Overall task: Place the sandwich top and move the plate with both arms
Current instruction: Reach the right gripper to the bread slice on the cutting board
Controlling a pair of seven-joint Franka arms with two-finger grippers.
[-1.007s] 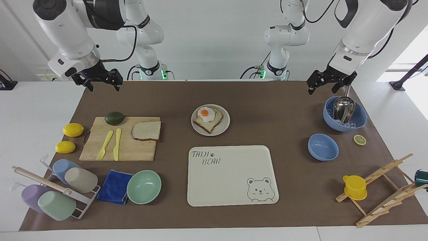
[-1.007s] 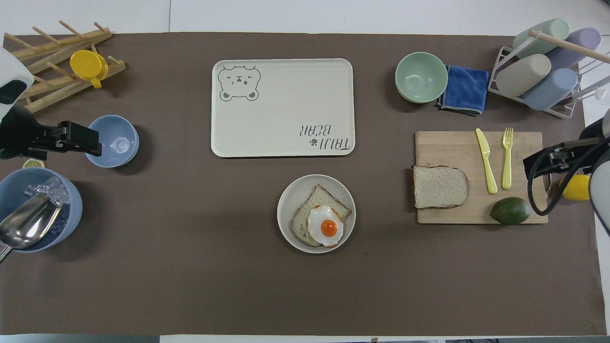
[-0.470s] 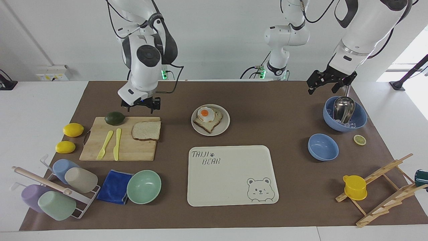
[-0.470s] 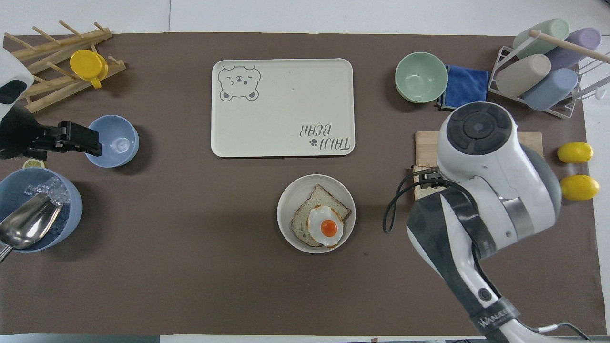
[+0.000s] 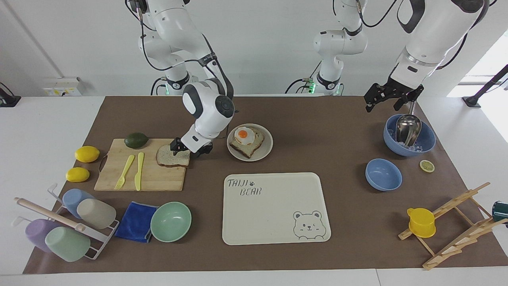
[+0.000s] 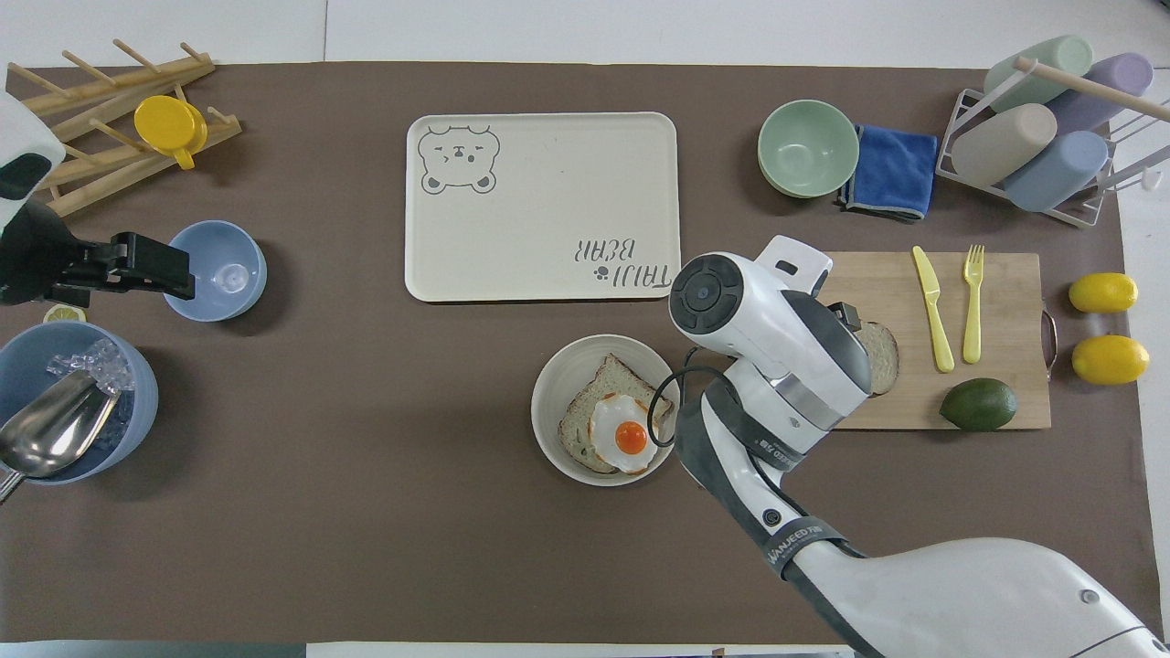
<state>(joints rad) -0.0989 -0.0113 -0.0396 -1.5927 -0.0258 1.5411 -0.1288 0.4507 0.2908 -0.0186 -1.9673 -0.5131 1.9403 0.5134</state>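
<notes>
The sandwich top [image 5: 168,157], a pale slice with a brown crust, lies on the wooden cutting board [image 5: 151,176]; my right arm covers most of it from above, leaving one end [image 6: 883,356] showing. My right gripper [image 5: 190,149] is open and low at the slice's end nearest the plate; whether it touches is unclear. The round beige plate [image 5: 267,149] sits beside the board, carrying a toast slice with a fried egg [image 5: 245,137]. My left gripper [image 5: 387,101] waits open and empty in the air near the small blue bowl.
An avocado [image 5: 136,140], a yellow knife and a fork [image 5: 139,171] share the board. The cream bear tray [image 5: 274,214] lies farther from the robots than the plate [image 6: 548,439]. A mint bowl [image 5: 170,222], blue cloth, cup rack, small blue bowl [image 5: 383,174] and wooden rack [image 5: 456,226] stand around.
My right arm has swung in from the table's end and come down to the bread slice on the board. The left arm has not moved.
</notes>
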